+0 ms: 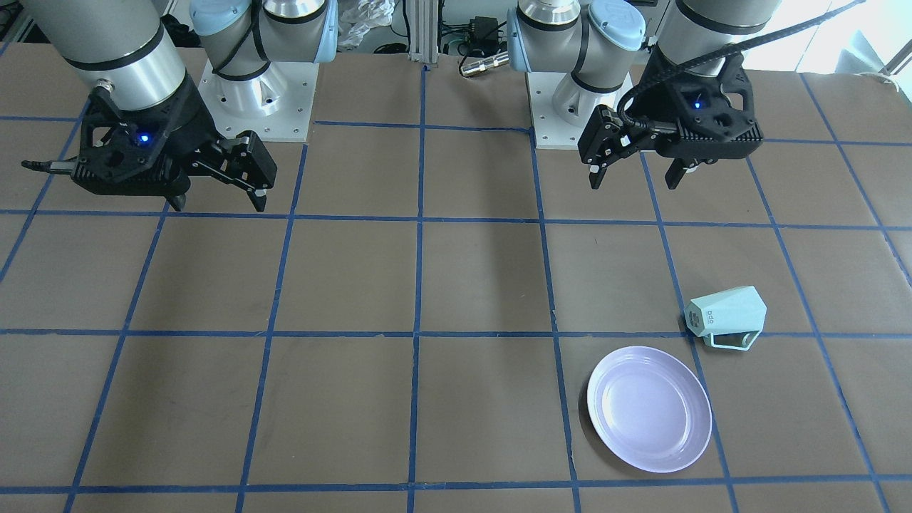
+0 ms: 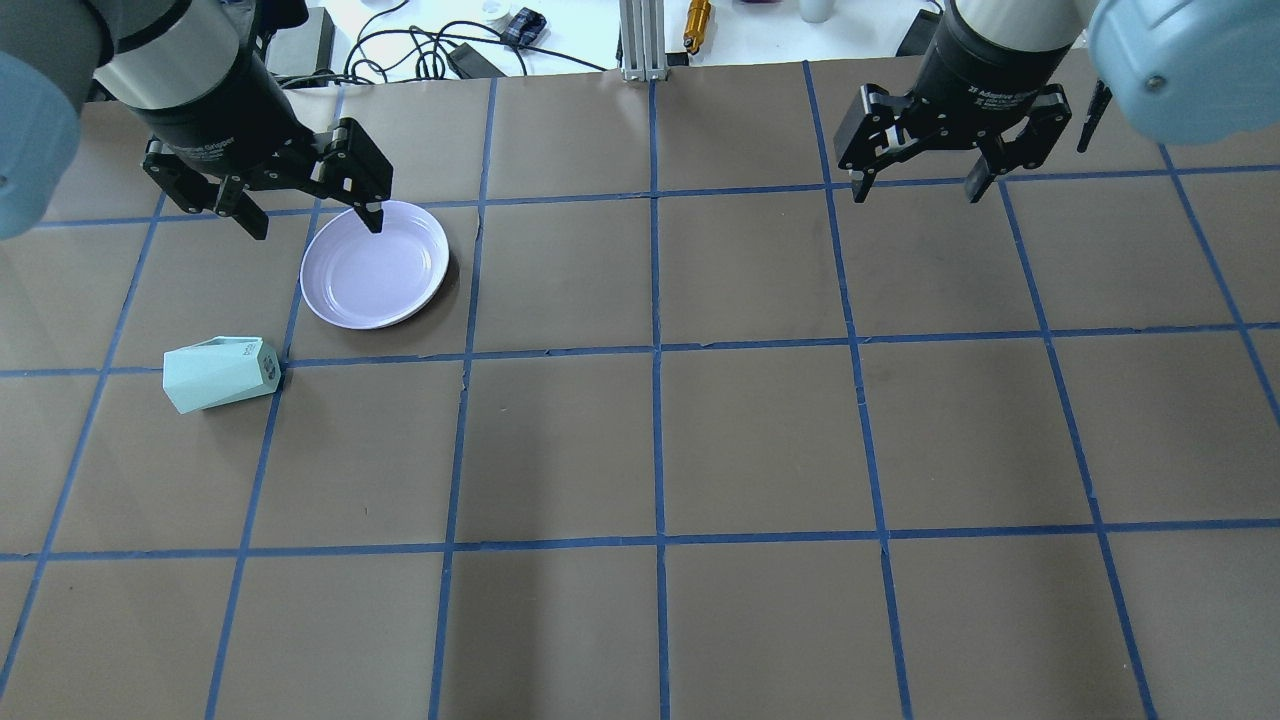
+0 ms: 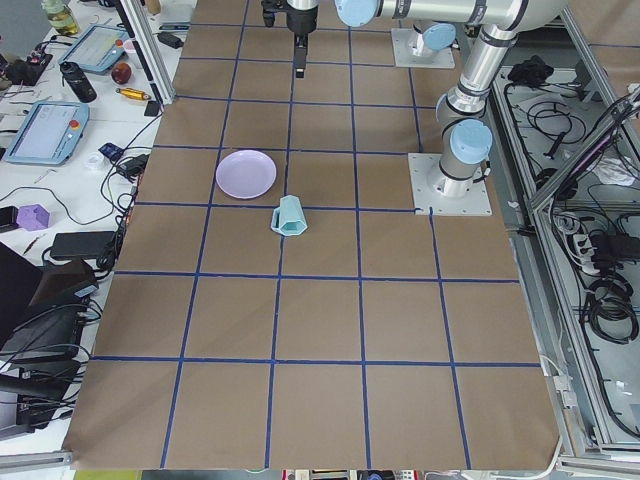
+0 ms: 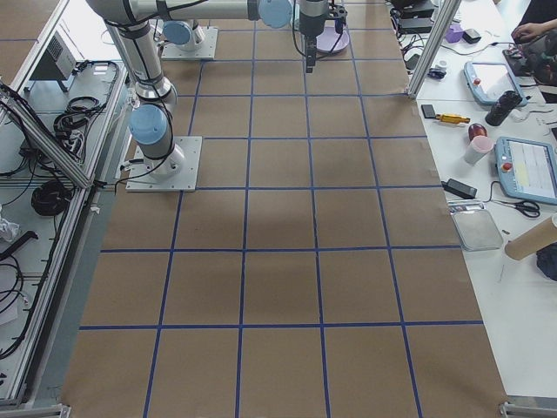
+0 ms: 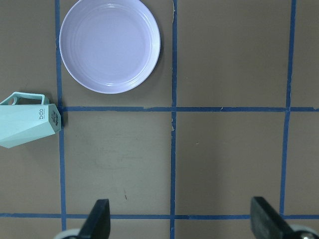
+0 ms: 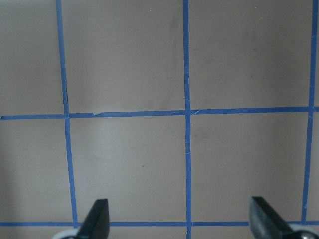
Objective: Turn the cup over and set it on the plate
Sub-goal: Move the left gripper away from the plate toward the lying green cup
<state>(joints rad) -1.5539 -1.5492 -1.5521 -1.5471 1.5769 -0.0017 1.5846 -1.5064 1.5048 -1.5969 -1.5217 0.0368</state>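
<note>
The cup on its side, nothing grasped yet
Front view: it lies tipped at lower right, just beside the plate, so it needs righting. Overhead: left gripper and right gripper hang along the top, jaws spread and empty. Left wrist: cup at the left edge.

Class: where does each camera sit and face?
Front-facing: across the brown taped table, facing the robot; left gripper, right gripper.
Overhead: above the table, looking down; both grippers.
Exterior left: table's left end; left arm nearest.
Exterior right: opposite end; right arm nearest.
Left wrist: straight down; own fingertips.
Right wrist: same; own fingertips.
Shared: overhead and left wrist show the mint-green faceted cup, on its side, beside the round lavender plastic plate.
</note>
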